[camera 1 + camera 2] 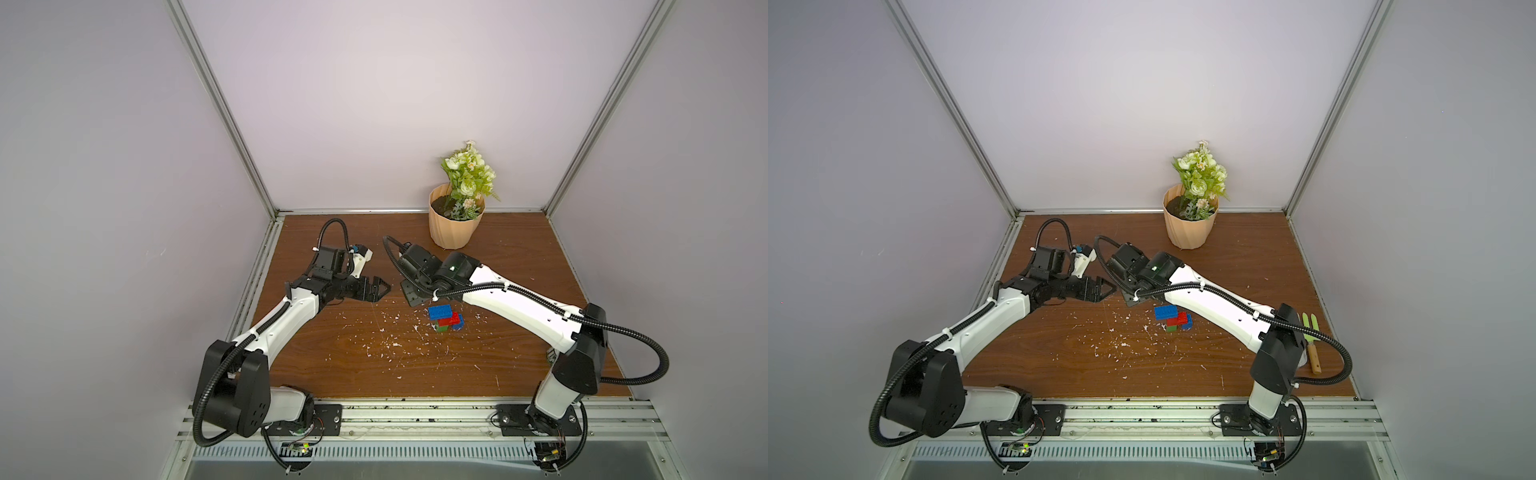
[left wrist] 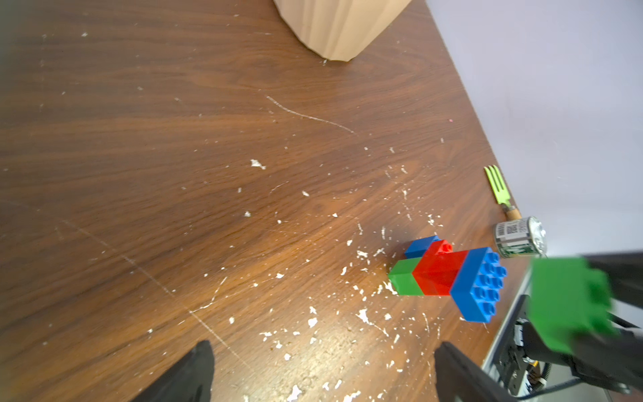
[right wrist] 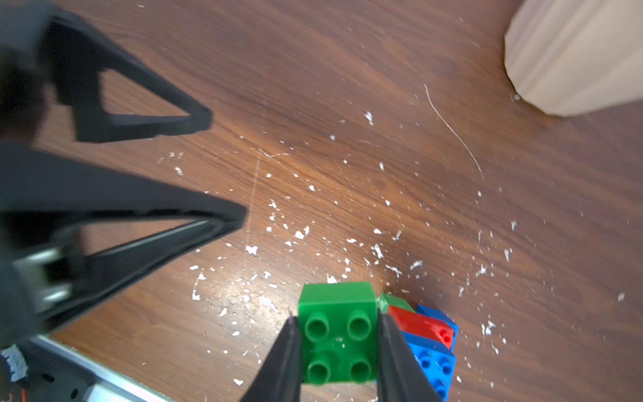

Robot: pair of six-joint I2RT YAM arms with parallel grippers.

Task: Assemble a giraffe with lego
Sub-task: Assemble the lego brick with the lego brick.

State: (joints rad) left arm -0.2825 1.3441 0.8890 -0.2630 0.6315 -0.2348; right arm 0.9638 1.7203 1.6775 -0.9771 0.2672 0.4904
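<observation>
The partly built giraffe (image 1: 446, 319) (image 1: 1173, 319) stands on the wooden table, right of the middle. It has green and blue legs, red bricks above them and a long blue brick (image 2: 478, 283) on top, studs bare. My right gripper (image 3: 336, 317) is shut on a squarish green lego brick (image 3: 339, 334) (image 2: 570, 306), held in the air close beside the figure (image 3: 428, 334). In both top views the right wrist hides this brick. My left gripper (image 1: 376, 291) (image 1: 1100, 291) (image 2: 323, 351) hovers open and empty, left of the figure.
A tan flower pot (image 1: 455, 222) (image 1: 1190, 224) stands at the back of the table. A green garden fork (image 1: 1310, 336) (image 2: 499, 189) and a tin can (image 2: 520, 236) lie by the right wall. White flecks litter the wood. Walls close three sides.
</observation>
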